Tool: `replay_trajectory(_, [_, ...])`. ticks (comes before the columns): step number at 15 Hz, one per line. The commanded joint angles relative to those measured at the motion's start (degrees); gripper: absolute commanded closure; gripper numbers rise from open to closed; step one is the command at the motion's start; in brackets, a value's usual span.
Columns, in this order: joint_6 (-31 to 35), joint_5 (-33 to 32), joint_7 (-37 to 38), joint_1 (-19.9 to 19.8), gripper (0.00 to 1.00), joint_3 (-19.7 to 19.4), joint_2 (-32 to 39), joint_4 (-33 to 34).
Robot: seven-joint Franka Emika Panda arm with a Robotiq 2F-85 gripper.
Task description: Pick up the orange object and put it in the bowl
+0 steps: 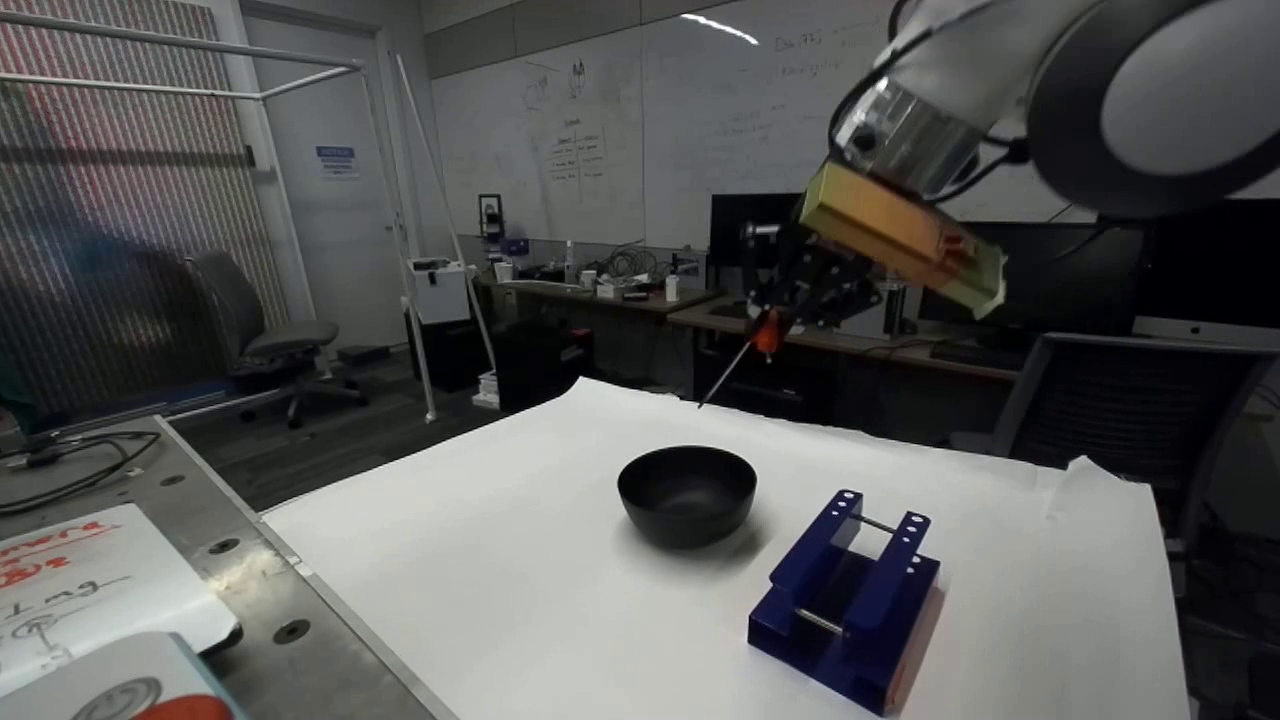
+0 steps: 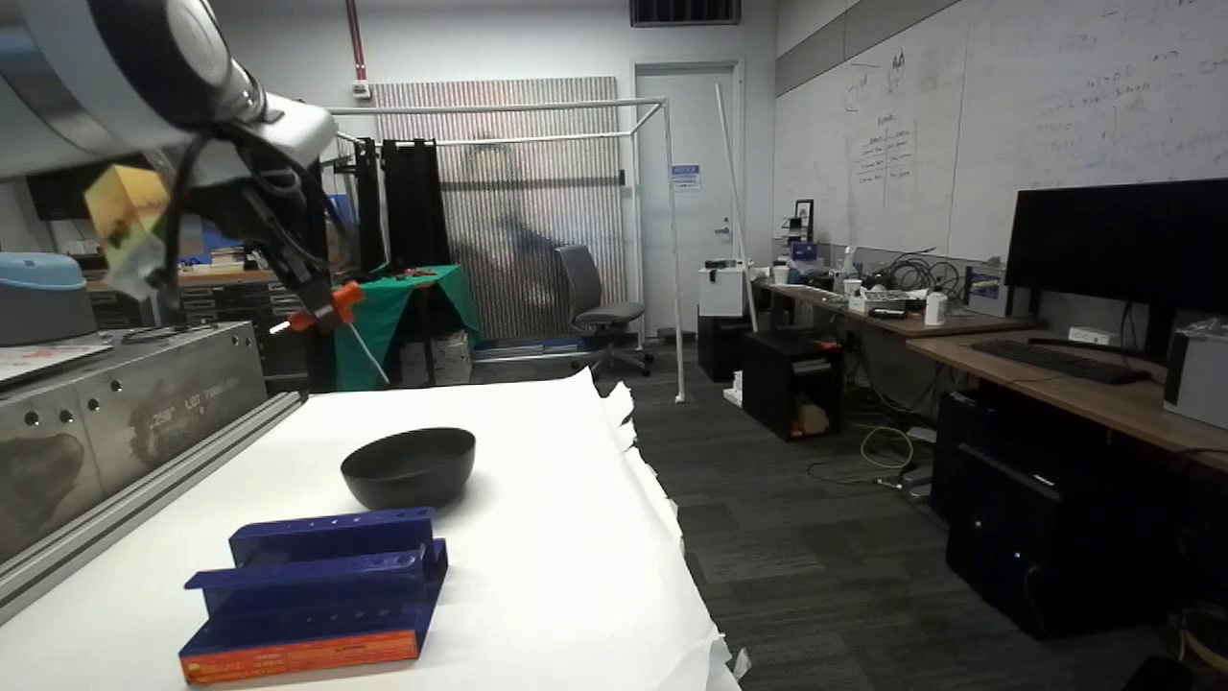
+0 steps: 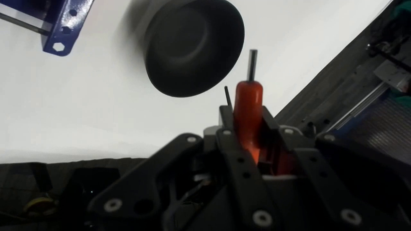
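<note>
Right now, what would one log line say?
hand: shut on tool | tool: orange-handled, in air, outside bowl | bowl: upright on sheet | placing: not yet done

You get dim light, glare streaking the whiteboard [image 1: 680, 130], washed-out white paper [image 2: 552, 557], and a soft shadow beside the black bowl [image 1: 687, 505].

In an exterior view you are looking down across the white paper-covered bench [image 1: 450, 590] toward a long whiteboard [image 1: 540, 170]; in an exterior view you are facing a grey door [image 2: 705, 240], the blue hole-punched rack [image 2: 317, 587] in the foreground. Both are sharing rack and round black bowl [image 1: 683, 522]; the wrist view is peering down past the black gripper [image 3: 248, 117], nearer.
</note>
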Motion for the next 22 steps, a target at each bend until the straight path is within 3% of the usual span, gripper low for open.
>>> replay_trajectory(1, [9.56, -5.53, 2.15, -2.20, 0.95, -0.26, 7.68, -0.55])
replay_trajectory(6, [17.86, -12.88, 4.83, -2.70, 0.95, -3.08, 17.40, 0.98])
replay_trajectory(12, [26.17, -11.57, 4.54, -1.19, 0.95, -5.24, 26.60, 4.39])
replay_trajectory(13, [27.03, -10.89, 4.24, -1.54, 0.80, -4.57, 27.88, 5.06])
replay_trajectory(14, [27.83, -10.54, 4.15, -1.72, 0.53, -4.18, 28.88, 5.64])
replay_trajectory(15, [28.25, -10.35, 3.91, -2.10, 0.52, -3.63, 29.67, 6.24])
replay_trajectory(18, [28.10, -10.02, 3.61, -3.32, 0.30, -1.98, 30.69, 7.07])
replay_trajectory(19, [27.93, -0.21, -5.07, -2.09, 0.21, -1.42, 29.83, 5.95])
replay_trajectory(20, [26.79, 2.16, -6.27, -2.37, 0.15, -0.03, 28.81, 5.41])
replay_trajectory(21, [24.68, -2.68, -2.29, -5.75, 0.08, 3.49, 27.15, 5.07])
replay_trajectory(22, [21.85, -0.73, -3.96, -9.39, 0.01, 9.42, 24.67, 3.60])
